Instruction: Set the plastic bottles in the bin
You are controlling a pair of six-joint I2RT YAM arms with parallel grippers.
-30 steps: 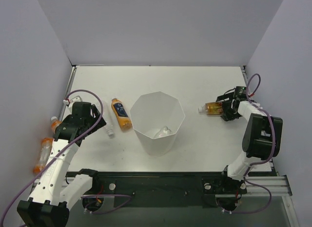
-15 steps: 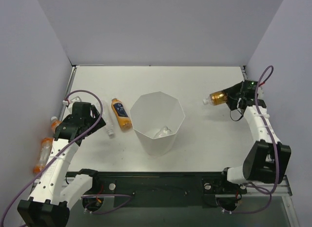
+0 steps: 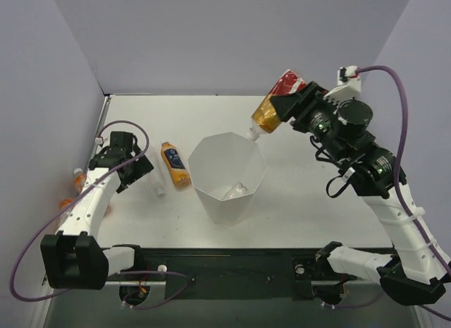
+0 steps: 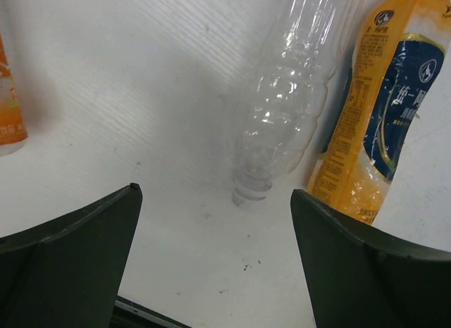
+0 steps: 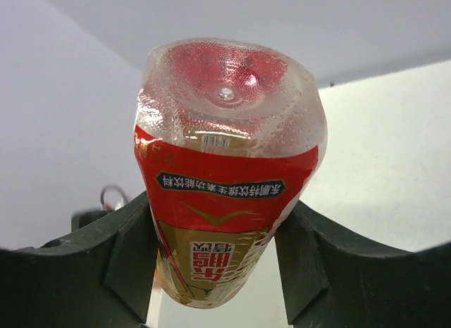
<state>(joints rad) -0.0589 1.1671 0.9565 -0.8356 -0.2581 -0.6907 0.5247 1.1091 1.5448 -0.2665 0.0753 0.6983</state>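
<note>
My right gripper (image 3: 287, 104) (image 5: 218, 226) is shut on an empty plastic bottle (image 3: 273, 111) (image 5: 227, 166) with a red and gold label. It holds the bottle high, tilted cap-down over the far right rim of the white faceted bin (image 3: 227, 209). A clear bottle (image 3: 236, 192) lies inside the bin. My left gripper (image 3: 136, 174) (image 4: 215, 195) stands open just above the table, empty. Ahead of it lie a clear empty bottle (image 4: 289, 109) (image 3: 156, 181) and, close beside it, a blue-labelled orange bottle (image 4: 384, 109) (image 3: 174, 164).
Two orange bottles (image 3: 72, 178) (image 3: 65, 203) lie at the table's left edge beside my left arm; one of them shows as an orange bottle (image 4: 10, 109) at the left of the left wrist view. Purple walls close in the left, back and right sides.
My right arm lifted the red-labelled bottle off the table at the right, closed tighter on it and swung it up and left to the bin's rim. The left arm swung its gripper slightly.
</note>
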